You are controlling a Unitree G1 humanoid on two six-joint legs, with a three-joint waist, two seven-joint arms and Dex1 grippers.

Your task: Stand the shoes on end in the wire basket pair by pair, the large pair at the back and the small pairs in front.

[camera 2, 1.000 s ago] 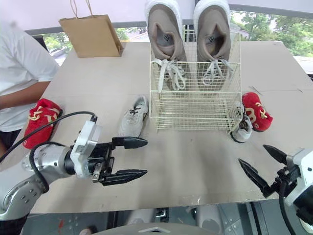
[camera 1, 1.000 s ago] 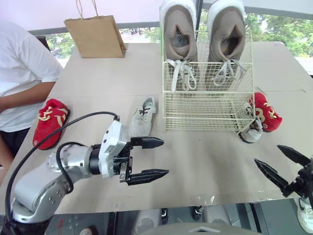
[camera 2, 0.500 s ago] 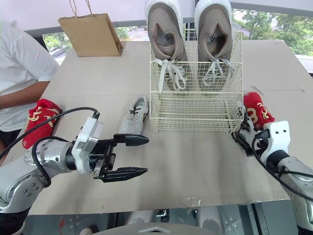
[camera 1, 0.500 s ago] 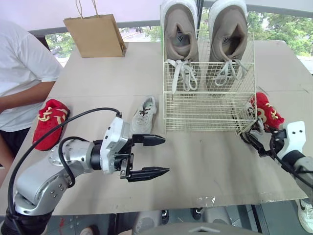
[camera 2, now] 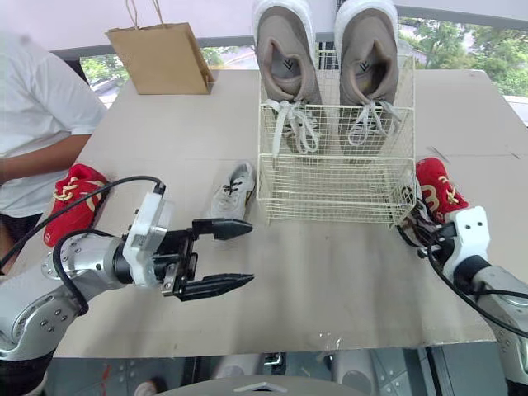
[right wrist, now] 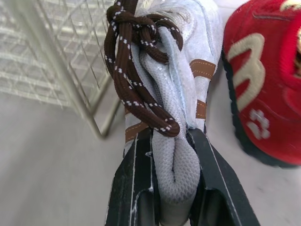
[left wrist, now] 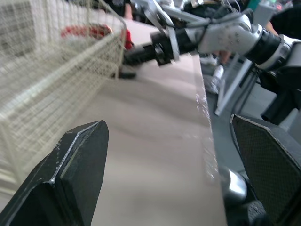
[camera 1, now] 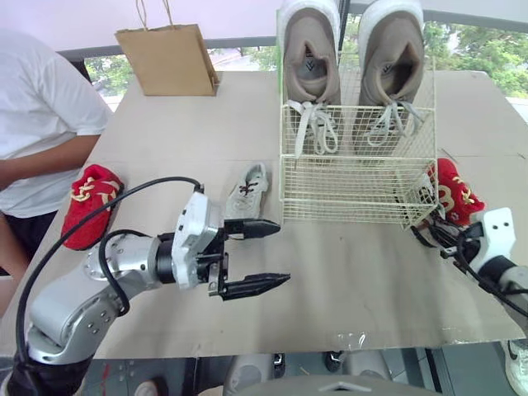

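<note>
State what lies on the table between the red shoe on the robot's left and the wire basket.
A small white shoe lies there, close beside the wire basket and well apart from the red shoe; both eye views show it.

Indoor robot test room, likely a lab: bare table [camera 1: 165, 124] by windows [camera 1: 247, 56] onto trees [camera 1: 483, 49], person [camera 1: 37, 115] seated alongside.
</note>
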